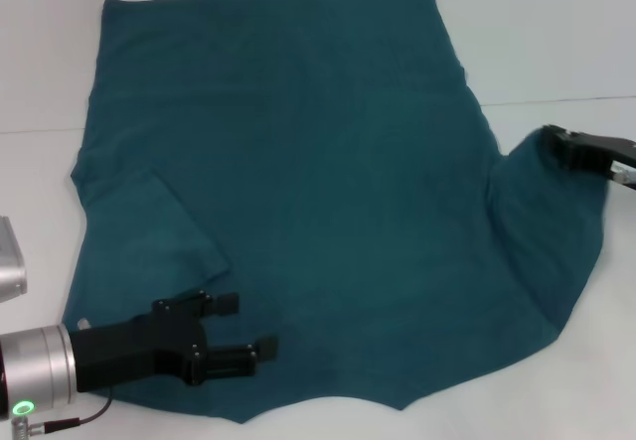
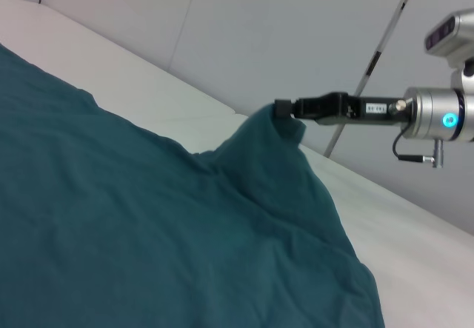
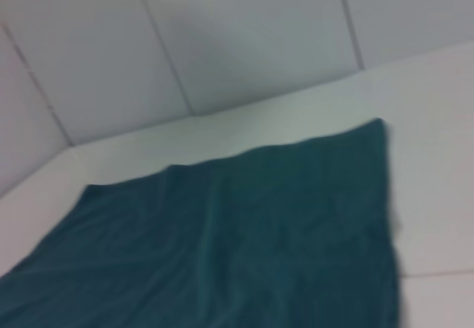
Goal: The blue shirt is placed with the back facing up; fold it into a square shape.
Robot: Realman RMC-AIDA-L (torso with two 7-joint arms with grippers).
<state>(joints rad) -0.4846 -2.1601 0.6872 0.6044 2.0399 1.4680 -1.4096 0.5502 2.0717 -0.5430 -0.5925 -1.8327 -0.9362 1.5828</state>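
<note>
1. The right pincer (image 1: 558,142) is clamped on the blue shirt (image 1: 298,192) at its right sleeve and holds that part up off the white worktop (image 1: 556,33) — the left wrist view shows the cloth rising to a peak at the fingertips.
2. The left pincer (image 1: 248,326) hovers over the shirt's near left edge with its jaws fully open, gripping nothing.
3. The shirt lies spread across the middle of the worktop, plain side up; its left sleeve (image 1: 149,231) lies folded in over the body — the fabric is dark teal, lightly creased.
</note>
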